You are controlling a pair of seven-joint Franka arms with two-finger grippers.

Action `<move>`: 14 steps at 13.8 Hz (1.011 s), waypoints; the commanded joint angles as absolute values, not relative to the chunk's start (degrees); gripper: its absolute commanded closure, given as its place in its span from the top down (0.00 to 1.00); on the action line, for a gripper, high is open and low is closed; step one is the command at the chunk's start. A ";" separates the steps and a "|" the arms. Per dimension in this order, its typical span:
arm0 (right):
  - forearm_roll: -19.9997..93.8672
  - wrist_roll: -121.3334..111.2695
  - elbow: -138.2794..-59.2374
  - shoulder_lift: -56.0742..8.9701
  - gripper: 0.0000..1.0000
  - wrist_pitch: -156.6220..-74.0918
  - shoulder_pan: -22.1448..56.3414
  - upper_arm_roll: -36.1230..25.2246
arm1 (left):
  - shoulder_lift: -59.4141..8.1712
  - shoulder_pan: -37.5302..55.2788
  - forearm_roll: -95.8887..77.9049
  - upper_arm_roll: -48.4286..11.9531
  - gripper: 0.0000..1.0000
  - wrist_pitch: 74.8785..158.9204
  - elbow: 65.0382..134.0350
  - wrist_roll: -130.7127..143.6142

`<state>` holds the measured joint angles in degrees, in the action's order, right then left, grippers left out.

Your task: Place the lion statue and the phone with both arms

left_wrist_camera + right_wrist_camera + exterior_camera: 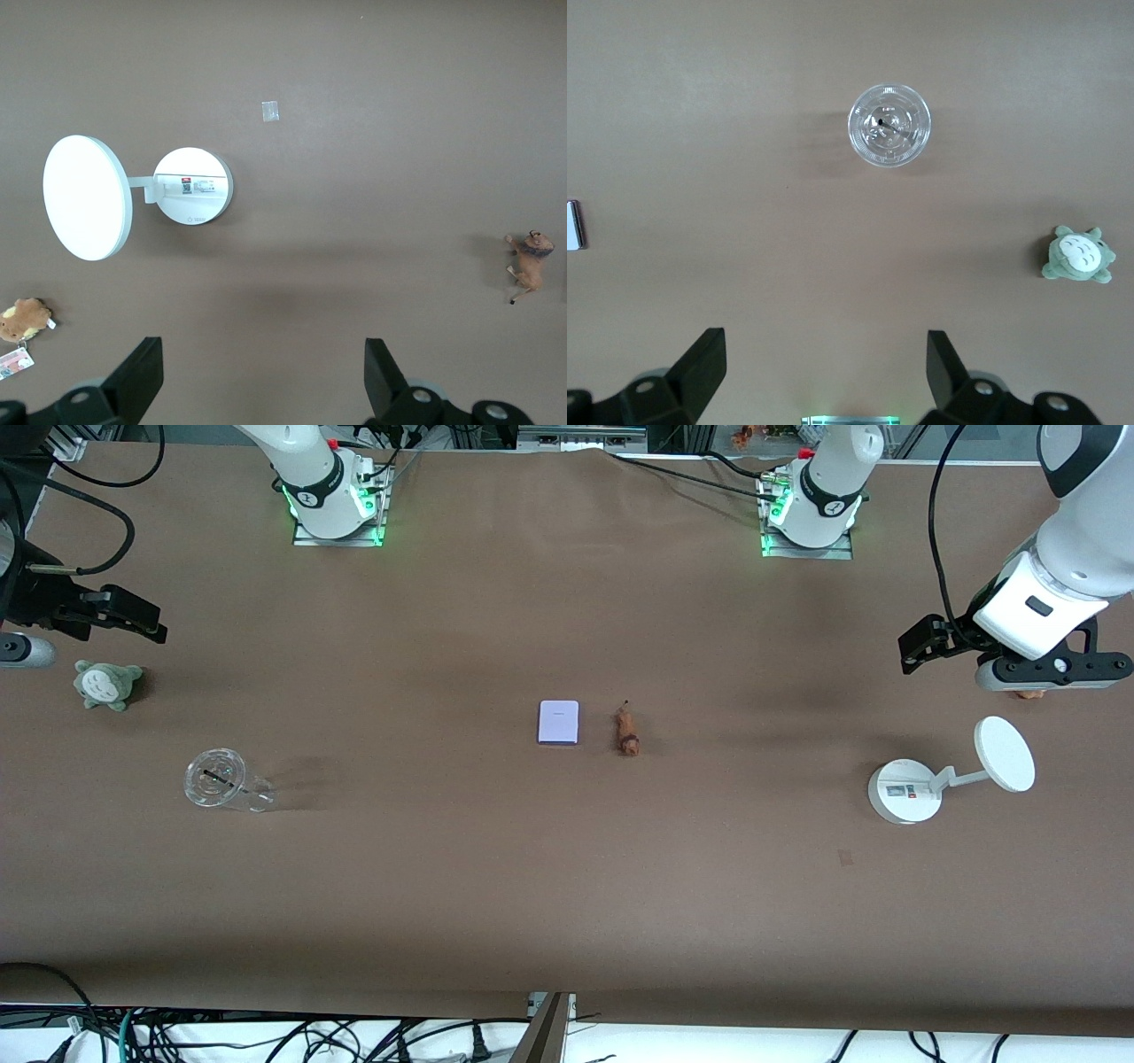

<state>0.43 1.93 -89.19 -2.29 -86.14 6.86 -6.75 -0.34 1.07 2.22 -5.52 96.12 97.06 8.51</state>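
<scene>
Big brown cloth-covered table point(567, 886) fills the view, w/ both white Franka arms pulled back to its ends, waiting. Left gripper point(264, 376) hangs up in the air over the left arm's end of the table, above a small fluffy tan-brown plush toy w/ a tag point(24, 320); its black fingers point(142, 372) stand wide apart, holding nothing. Right gripper point(826, 372) hangs over the right arm's end, fingers point(704, 365) also spread wide & empty. Next in size, the white round-based stand w/ a tilted disc on a short arm point(948, 775) sits near the left arm's end, nearer the front camera than the left gripper's spot. Clear glass cup point(221, 781) stands toward the right arm's end, something thin & dark inside it; can't tell what. Small grey-green plush creature w/ a pale belly point(107, 684) lies farther from the front camera than the cup, close to the table's end. Flat pale lavender rectangular phone w/ rounded corners point(558, 722) lies flat at mid-table. Just beside it, apart & not touching, toward the left arm's end, lies the tiny elongated reddish-brown lion statue point(627, 731), thin dark tail tip pointing toward the robot bases. Both well apart from either gripper.
</scene>
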 commanded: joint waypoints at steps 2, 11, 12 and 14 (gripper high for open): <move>0.35 2.11 -87.63 -2.81 1.00 -84.73 6.42 -6.50 | -1.85 1.23 1.67 -5.36 1.00 95.01 94.31 8.17; 0.53 1.50 -87.63 -3.16 1.00 -85.34 6.33 -6.42 | -2.72 1.41 -0.68 -6.15 1.00 92.56 94.39 8.17; 0.44 1.49 -87.54 -3.25 1.00 -85.52 6.33 -6.50 | -3.59 1.41 -1.75 -6.24 1.00 90.98 94.39 8.26; 0.53 1.58 -87.54 -3.51 1.00 -85.69 6.33 -6.50 | -5.00 2.45 -2.54 -7.20 1.00 88.60 94.57 8.00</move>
